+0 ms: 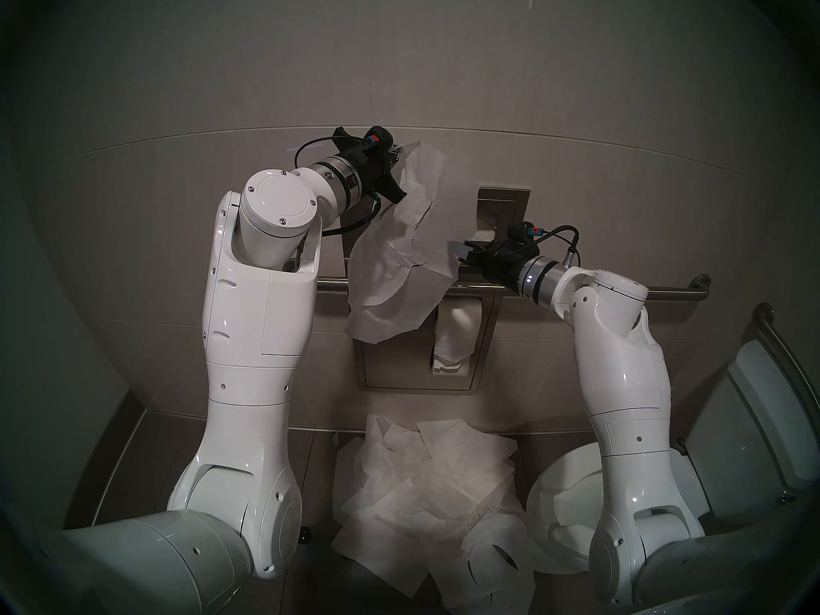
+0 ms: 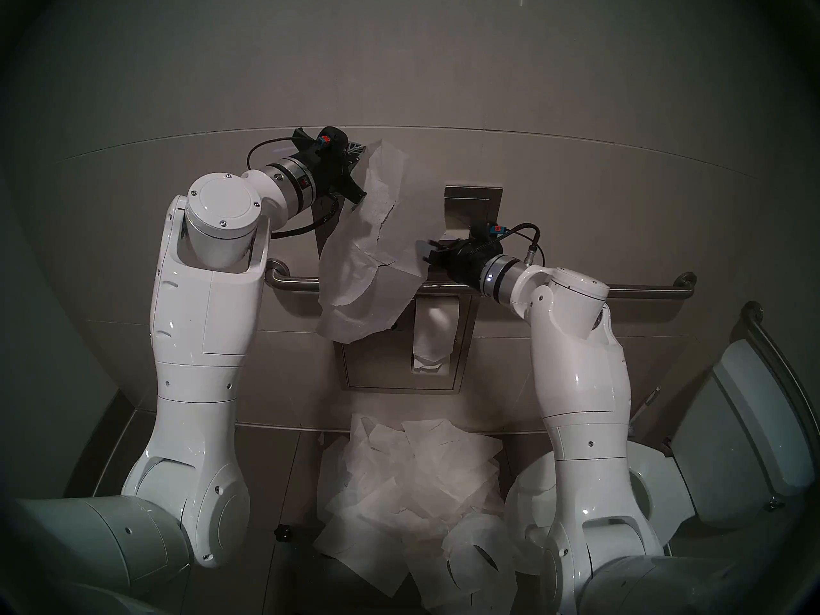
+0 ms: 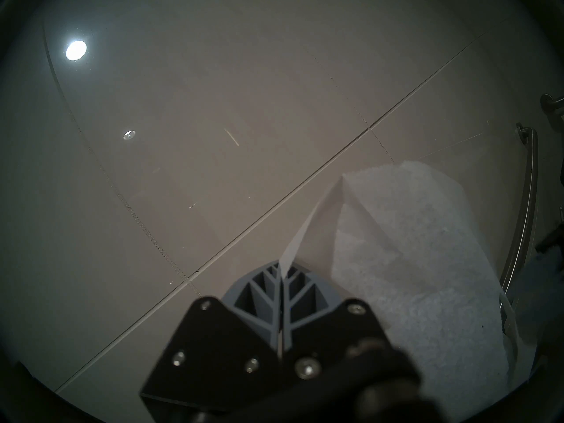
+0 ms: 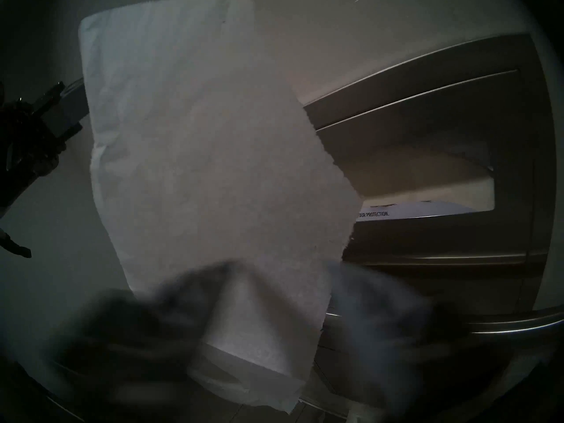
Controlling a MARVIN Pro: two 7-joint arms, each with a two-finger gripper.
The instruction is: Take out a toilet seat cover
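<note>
Head stereo left: left gripper (image 1: pixel 396 150) raised against the tiled wall (image 1: pixel 177 90), clamped on the top corner of the toilet seat cover (image 1: pixel 395 254). Sheet hangs crinkled below and to the right of that gripper, clear of the floor, draped across the grab bar (image 1: pixel 665 290). Right gripper (image 1: pixel 461 252) at the sheet's right edge, fingers parted, paper edge between them; contact not certain. Dispenser slot (image 1: pixel 503 206) just above and behind the right gripper. Toilet-paper roll (image 1: pixel 457 334) in the recessed holder below it. Pile of loose sheets (image 1: pixel 426 490) on the floor well below both grippers; toilet (image 1: pixel 563 503) beside the right arm.

Head stereo right: same layout. Left gripper (image 2: pixel 355 150) shut on the cover's (image 2: pixel 368 268) upper corner; right gripper (image 2: pixel 428 252) spread at its right edge.

Left wrist: fingers (image 3: pixel 262 294) pressed together, thin strip of cover (image 3: pixel 427 260) pinched between them and running up and to the right, the broad sheet to the right of the gripper.

Right wrist: cover (image 4: pixel 213 169) fills the centre ahead of the gripper (image 4: pixel 274 291); blurred fingers (image 4: pixel 375 297) stand apart on either side of its lower edge. Dispenser (image 4: pixel 457 245) right of the sheet.
</note>
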